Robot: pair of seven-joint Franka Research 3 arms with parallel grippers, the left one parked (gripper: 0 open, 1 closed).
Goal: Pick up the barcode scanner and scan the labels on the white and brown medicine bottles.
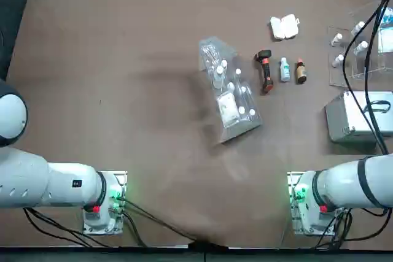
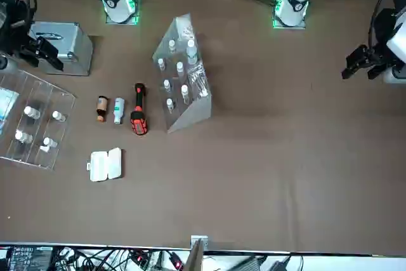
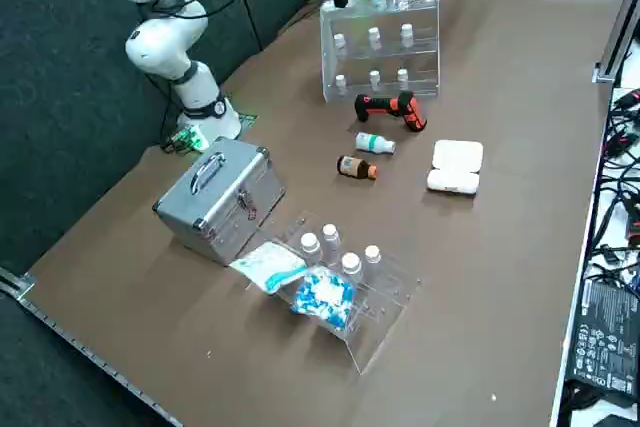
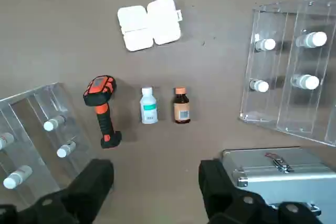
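Barcode scanner: small black handheld device with an orange-red head, lying flat on the brown worktop, just beside the tilted clear rack and untouched.
White bottle: thumb-sized white plastic bottle with a pale blue-green band, lying on its side between the scanner and the brown bottle, close to both but apart from them.
Brown bottle: amber-brown bottle with an orange cap, lying parallel to the white one, label side up as far as I can tell.
Right claw: two black fingers spread wide with nothing between them, hanging well above the worktop near the silver case — not yet over the scanner.
Step in hand: the very start, by my judgement; the scanner has not been picked up and neither label scanned.
Next move: likely calls for swinging across to the scanner, coming down over the mostly black handle and closing across its narrow width; the nearby rack leaves little room on that side.
Tilted clear acrylic rack: holds several clear white-capped vials in rows.
Second clear acrylic tray: at the robot's far right, holds more white-capped vials plus a blue-and-white packet.
Silver metal carry case: latched shut, contents hidden.
White clamshell case: open, lying beyond the bottles.
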